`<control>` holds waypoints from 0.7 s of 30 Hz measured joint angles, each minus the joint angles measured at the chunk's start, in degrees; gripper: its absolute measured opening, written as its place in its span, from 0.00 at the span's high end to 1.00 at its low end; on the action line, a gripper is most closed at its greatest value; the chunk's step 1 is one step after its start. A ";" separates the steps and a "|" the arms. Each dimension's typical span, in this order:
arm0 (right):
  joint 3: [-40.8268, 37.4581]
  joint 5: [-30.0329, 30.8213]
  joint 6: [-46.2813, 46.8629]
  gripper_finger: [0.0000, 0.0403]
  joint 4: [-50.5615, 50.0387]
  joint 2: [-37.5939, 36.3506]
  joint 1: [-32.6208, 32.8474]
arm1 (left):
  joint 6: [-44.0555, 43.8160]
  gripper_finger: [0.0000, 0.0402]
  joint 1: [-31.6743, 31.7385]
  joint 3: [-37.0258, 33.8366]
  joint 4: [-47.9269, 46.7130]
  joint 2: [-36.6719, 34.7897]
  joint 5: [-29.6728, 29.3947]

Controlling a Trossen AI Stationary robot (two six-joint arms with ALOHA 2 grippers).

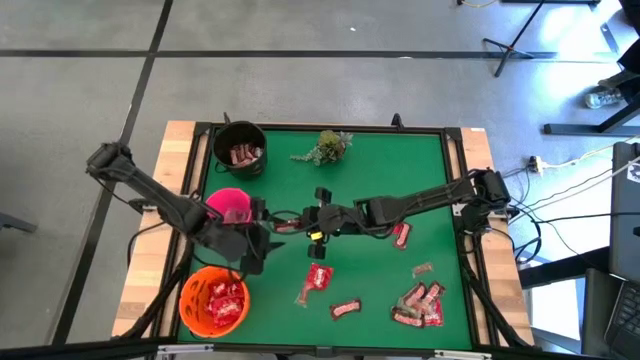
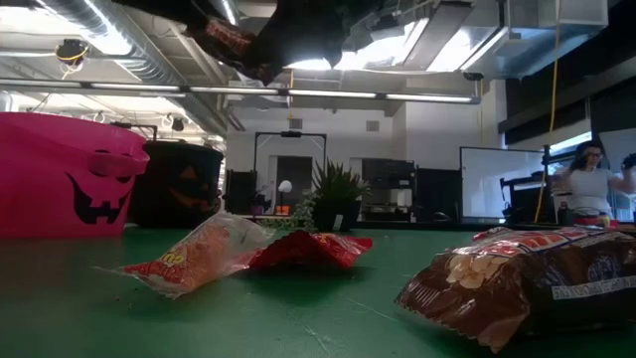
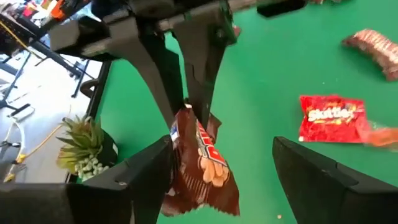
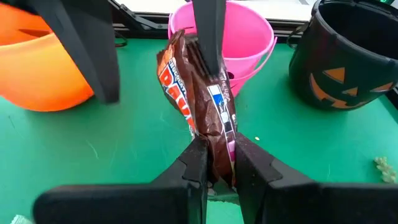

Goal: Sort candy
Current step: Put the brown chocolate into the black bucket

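Mid-frame in the high view, the right gripper (image 4: 214, 163) pinches the brown candy packet (image 4: 199, 93) aloft while the left gripper (image 3: 221, 171) stands spread wide around it — close off-centre and that packet may slip and drop.

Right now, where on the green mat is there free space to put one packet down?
Bare green lies between the black bucket, the plant sprig and the arms, and beyond the sprig toward the mat's right edge. Crowded: the red and brown candy near the front right, and the middle where both grippers meet.
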 joint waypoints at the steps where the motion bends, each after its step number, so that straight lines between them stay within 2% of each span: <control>1: 0.00 0.01 -0.01 0.87 -0.06 0.00 0.00 | 0.12 0.34 0.25 0.00 0.07 0.65 -0.37; 5: 0.00 0.05 0.02 0.87 -0.12 0.02 0.00 | 0.54 0.36 1.00 0.00 -0.07 2.30 -4.65; 9: 0.00 0.04 0.02 0.87 -0.11 0.02 0.01 | 3.04 0.43 1.25 0.00 -0.10 2.90 -5.66; 17: 0.21 -0.04 0.00 0.86 0.21 0.05 0.15 | 3.21 0.69 1.25 0.00 -0.49 2.86 -6.47; 21: 2.50 -0.20 -0.03 0.81 -2.12 0.13 0.22 | 3.21 0.81 1.25 0.04 -0.72 2.78 -6.82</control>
